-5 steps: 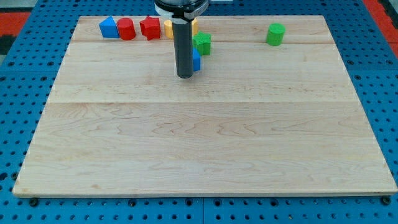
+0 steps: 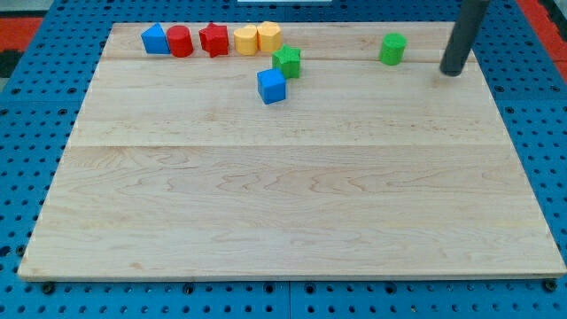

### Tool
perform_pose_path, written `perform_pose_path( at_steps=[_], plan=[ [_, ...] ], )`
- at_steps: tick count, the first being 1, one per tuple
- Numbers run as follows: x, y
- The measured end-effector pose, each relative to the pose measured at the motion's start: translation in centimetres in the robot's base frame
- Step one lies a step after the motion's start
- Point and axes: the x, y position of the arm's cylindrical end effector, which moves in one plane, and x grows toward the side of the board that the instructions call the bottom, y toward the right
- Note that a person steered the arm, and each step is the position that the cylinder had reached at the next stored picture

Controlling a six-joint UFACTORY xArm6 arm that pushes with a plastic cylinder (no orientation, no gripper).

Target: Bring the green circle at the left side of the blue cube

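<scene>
The green circle point(image 2: 392, 49), a small green cylinder, stands near the view's top right on the wooden board point(image 2: 283, 204). The blue cube point(image 2: 272, 86) lies left of it, near the top middle, touching a green star-shaped block point(image 2: 287, 62) at its upper right. My tip point(image 2: 452, 70) is to the right of the green circle, a short gap away and not touching it. The rod rises out of the view's top.
A row of blocks lies along the top edge: a blue triangular block point(image 2: 155, 40), a red cylinder point(image 2: 180, 41), a red star-shaped block point(image 2: 213, 40), a yellow block point(image 2: 245, 40) and a yellow hexagonal block point(image 2: 269, 36). A blue pegboard surrounds the board.
The rod has moved from in front of the blue cube far to the right, past the green circle. The blue cube now shows fully. No block has visibly moved.
</scene>
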Motion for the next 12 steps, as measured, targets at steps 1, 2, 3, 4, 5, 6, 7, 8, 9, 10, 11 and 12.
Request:
perform_pose_path(
  at_steps=[1, 2, 3, 4, 5, 6, 7, 8, 9, 10, 11, 12],
  plan=[
    [-4.3, -2.4],
    [-3.1, -7.6],
    [-2.1, -12.8],
    [-4.1, -12.2],
    [-3.7, -13.9],
    [1.3, -16.2],
    [2.2, -18.0],
    [-0.2, -17.6],
    [-0.5, -19.8],
    [3.3, -22.5],
    [7.7, -22.5],
    [9.4, -20.6]
  ],
)
